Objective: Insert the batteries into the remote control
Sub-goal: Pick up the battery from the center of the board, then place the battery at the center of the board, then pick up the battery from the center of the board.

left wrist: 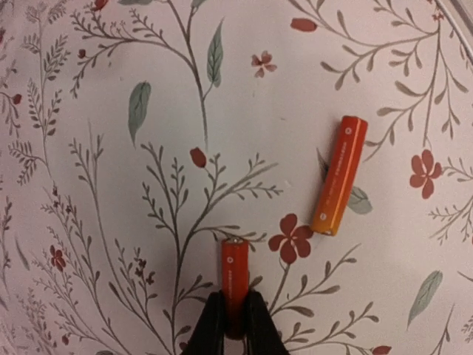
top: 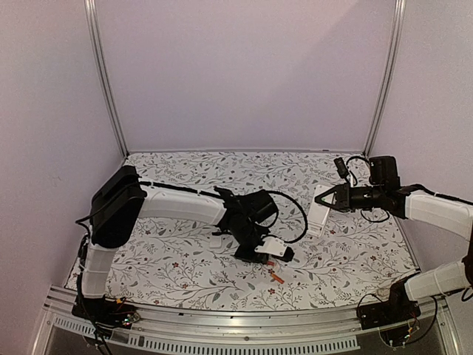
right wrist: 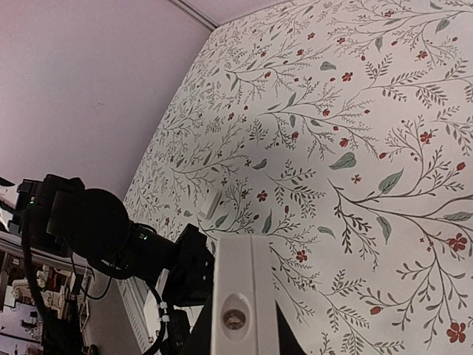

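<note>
Left fingers (left wrist: pixel 212 329) pinched one orange battery (left wrist: pixel 235 285) by near end, long axis pointing straight ahead; second battery (left wrist: pixel 338 176) lay near, tilted, on floral desk (left wrist: pixel 111 222). Right fingers (right wrist: pixel 287 339) clamped remote control (right wrist: pixel 236 281) aloft, cover plate (right wrist: pixel 211 205) beyond.

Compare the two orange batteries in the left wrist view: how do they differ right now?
The gripped battery is pinched at its lower end by the left tool; the loose battery lies free on the flowered table. The gripped battery points straight up the picture; the loose battery leans right. The loose battery shows its whole length; the gripped battery's lower end is hidden. Both are slim orange cylinders.
</note>
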